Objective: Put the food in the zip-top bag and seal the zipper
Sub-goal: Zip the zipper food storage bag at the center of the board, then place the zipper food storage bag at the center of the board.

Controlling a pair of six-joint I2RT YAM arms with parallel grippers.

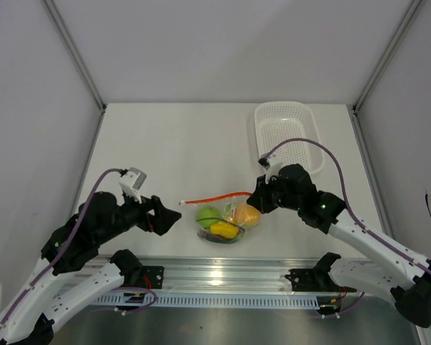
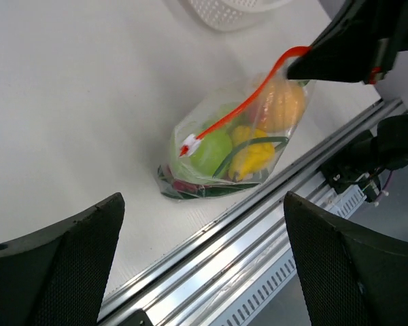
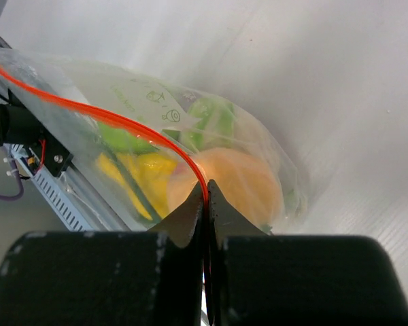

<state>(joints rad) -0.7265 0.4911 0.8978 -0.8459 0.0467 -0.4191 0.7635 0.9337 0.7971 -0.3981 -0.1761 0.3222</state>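
The clear zip-top bag (image 1: 226, 219) lies near the table's front edge with the food inside: a green apple (image 1: 208, 214), an orange-yellow fruit (image 1: 246, 215), a yellow piece (image 1: 226, 230), green stalks and red bits (image 2: 180, 185). Its red-orange zipper (image 1: 212, 198) is stretched up and to the left. My right gripper (image 1: 257, 192) is shut on the zipper's right end; in the right wrist view (image 3: 205, 193) the strip (image 3: 122, 122) runs between the closed fingertips. My left gripper (image 1: 171, 215) is open and empty, left of the bag. The bag (image 2: 234, 142) lies ahead of it in the left wrist view.
A white perforated basket (image 1: 287, 133) stands at the back right, also showing in the left wrist view (image 2: 224, 13). A metal rail (image 1: 223, 273) runs along the table's near edge just below the bag. Grey walls enclose the table on three sides.
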